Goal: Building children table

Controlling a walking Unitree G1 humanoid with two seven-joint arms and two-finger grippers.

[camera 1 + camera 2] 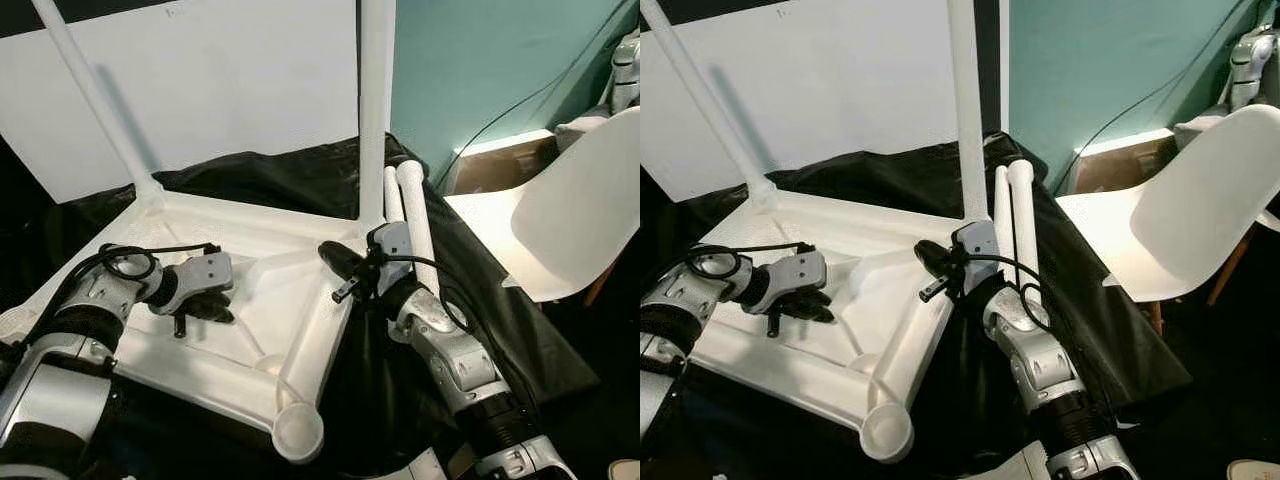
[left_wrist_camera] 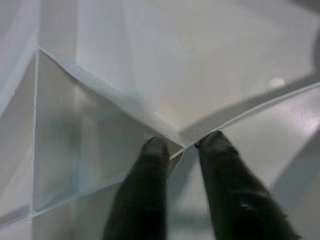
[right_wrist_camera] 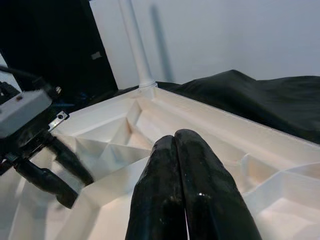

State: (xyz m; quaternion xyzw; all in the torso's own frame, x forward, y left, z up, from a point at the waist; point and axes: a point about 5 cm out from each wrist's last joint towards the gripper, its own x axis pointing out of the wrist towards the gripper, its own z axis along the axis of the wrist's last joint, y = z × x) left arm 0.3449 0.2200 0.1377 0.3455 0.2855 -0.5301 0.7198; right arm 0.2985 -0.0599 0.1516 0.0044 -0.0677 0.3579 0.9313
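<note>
Here, a white children's table top [image 1: 250, 300] lies upside down on a black cloth [image 1: 470, 270], its ribbed underside facing up in the middle of the head view. Two white legs are fitted and stand upright: one leg [image 1: 95, 100] rises at the 11 o'clock corner and leans slightly, another leg [image 1: 375, 110] rises at the 1 o'clock corner. At the 6 o'clock corner, a round empty socket [image 1: 298, 432] is open. Two loose legs [image 1: 415, 225] lie side by side on the cloth just beside the 1 o'clock corner, at roughly 2 o'clock from the top's centre. The left tool [image 1: 205, 312] rests at 9 o'clock on the underside; in its wrist view the fingers [image 2: 150, 200] are slightly spread, their tips touching a raised rib where two ribs meet. The right tool [image 1: 335, 255] hovers at about 3 o'clock over the table top's edge near the upright leg, with its fingers [image 3: 200, 200] pressed together and holding nothing. A white chair [image 1: 560, 220] stands at 3 o'clock, off the cloth, before a teal wall [image 1: 480, 60]. A white panel [image 1: 210, 80] stands behind the table top at 12 o'clock.
</note>
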